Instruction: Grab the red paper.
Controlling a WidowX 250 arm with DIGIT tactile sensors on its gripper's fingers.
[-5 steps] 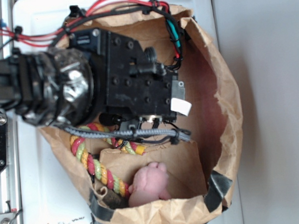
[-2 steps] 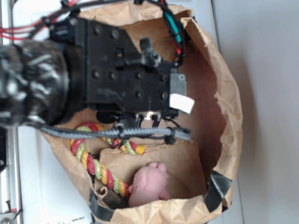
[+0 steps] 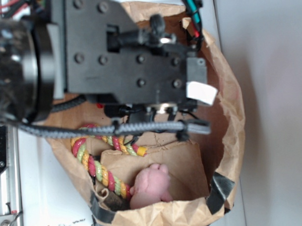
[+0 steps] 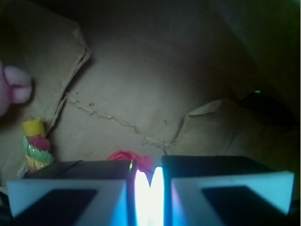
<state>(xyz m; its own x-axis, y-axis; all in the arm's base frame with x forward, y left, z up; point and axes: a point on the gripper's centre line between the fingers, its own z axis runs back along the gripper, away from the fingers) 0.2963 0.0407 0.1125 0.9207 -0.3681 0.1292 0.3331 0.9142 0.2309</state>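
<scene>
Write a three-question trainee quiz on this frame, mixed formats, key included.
1. True or false: in the wrist view, the red paper sits right at the tips of the hand, whose fingers are nearly together.
2. What holds the rope toy and the pink plush? A) a metal tray B) a brown paper bag C) a plastic bin
3. Short answer: which three colours are twisted together in the rope toy?

Key: 1. True. 2. B. 3. Red, yellow, green.
</scene>
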